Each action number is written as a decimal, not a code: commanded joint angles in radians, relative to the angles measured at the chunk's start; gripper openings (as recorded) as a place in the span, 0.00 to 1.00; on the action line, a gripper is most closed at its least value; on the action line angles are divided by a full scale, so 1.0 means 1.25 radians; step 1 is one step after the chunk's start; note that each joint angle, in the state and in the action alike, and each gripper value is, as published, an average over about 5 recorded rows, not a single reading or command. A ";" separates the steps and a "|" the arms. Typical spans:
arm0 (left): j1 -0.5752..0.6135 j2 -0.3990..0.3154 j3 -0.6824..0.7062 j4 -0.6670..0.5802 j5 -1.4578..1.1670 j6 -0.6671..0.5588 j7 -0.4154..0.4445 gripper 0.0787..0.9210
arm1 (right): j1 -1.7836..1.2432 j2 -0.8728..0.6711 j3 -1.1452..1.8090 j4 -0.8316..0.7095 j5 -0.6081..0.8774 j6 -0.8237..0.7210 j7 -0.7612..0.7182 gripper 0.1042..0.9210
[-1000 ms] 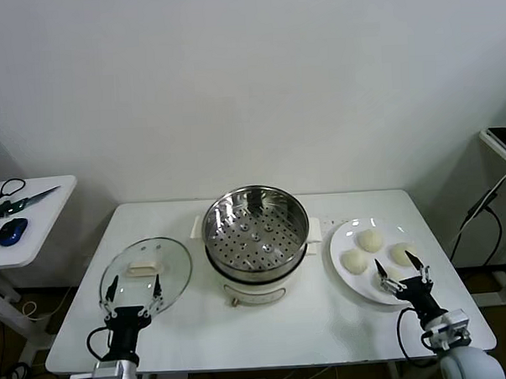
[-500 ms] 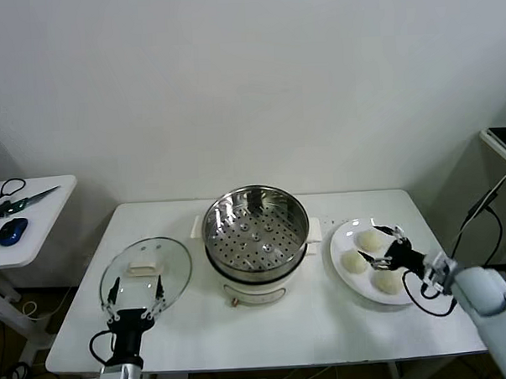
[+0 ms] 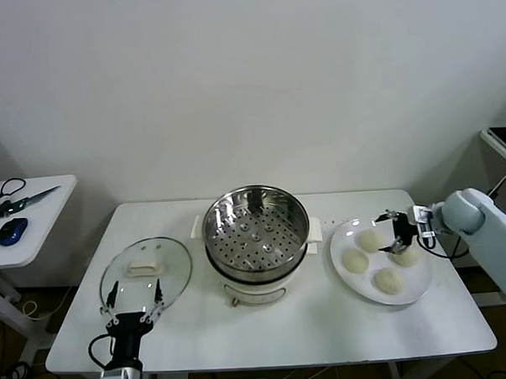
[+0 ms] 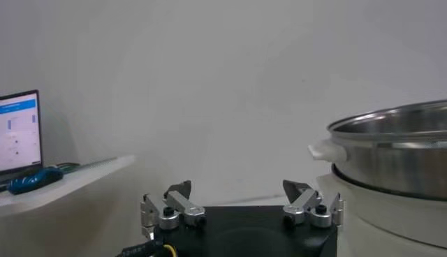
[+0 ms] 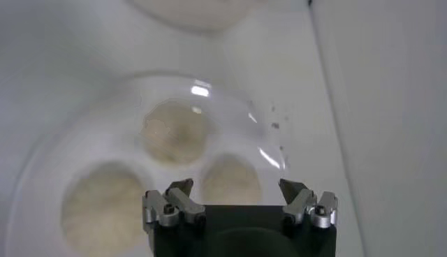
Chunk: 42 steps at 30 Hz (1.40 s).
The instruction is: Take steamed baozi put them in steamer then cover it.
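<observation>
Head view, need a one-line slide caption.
Right hand, open, hovers over four buns on the plate; steamer uncovered, lid on table, left hand idle near it.

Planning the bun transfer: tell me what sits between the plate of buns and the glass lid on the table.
In the head view, the steel steamer stands between the white plate holding the buns and the glass lid; bare tabletop on either side.

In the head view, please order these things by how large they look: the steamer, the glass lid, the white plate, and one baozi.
1. Steamer.
2 and 3. White plate and glass lid: they look about alike, so no ranking between them.
4. One baozi, clearly the smallest.
</observation>
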 commanded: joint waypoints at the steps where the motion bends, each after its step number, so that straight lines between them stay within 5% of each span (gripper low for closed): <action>1: -0.010 0.004 -0.005 0.007 -0.001 0.006 -0.002 0.88 | 0.181 0.099 -0.196 -0.183 -0.076 0.031 -0.075 0.88; 32: -0.030 0.022 -0.024 0.053 -0.012 0.011 -0.002 0.88 | 0.145 0.306 -0.136 -0.423 -0.156 0.074 -0.050 0.88; 42: -0.029 0.021 -0.022 0.055 -0.010 0.009 -0.003 0.88 | 0.147 0.307 -0.129 -0.428 -0.160 0.082 -0.060 0.76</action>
